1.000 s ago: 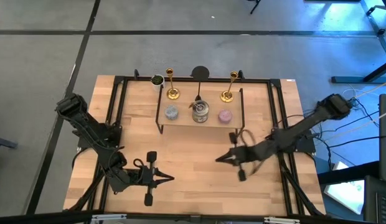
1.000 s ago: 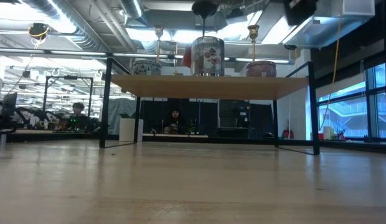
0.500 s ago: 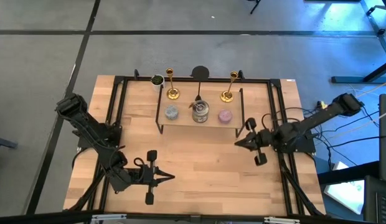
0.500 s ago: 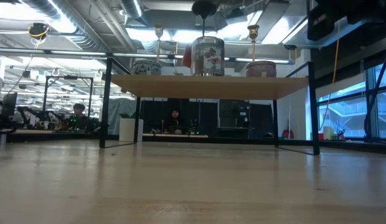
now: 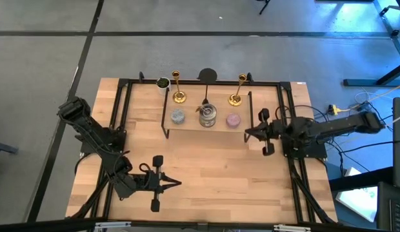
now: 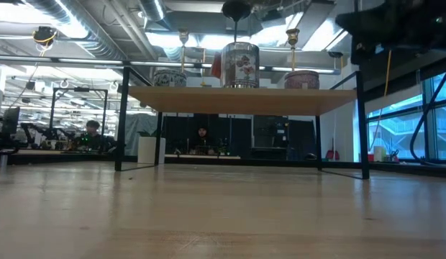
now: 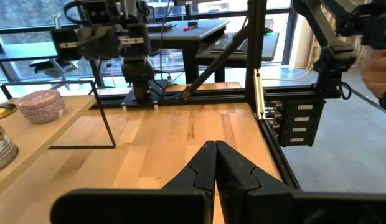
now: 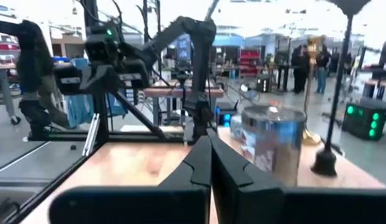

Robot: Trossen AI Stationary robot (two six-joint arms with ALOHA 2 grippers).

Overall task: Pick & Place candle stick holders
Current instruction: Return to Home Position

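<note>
I find two matching slim gold holders, both upright on the shelf [image 5: 192,124], upper centre of the high view. The left candle stick holder [image 5: 178,90] and the right candle stick holder [image 5: 237,93] stand well apart, each on a round flared base.

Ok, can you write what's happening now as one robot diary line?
candle stick holders: both upright on shelf | left claw: shut, empty, near table front | right claw: shut, empty, beside shelf's right end

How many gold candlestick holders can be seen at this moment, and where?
2. Both stand upright at the back of the shelf: the left candlestick holder behind the blue-grey candle, the right candlestick holder behind the pink candle. None seems hidden.
</note>
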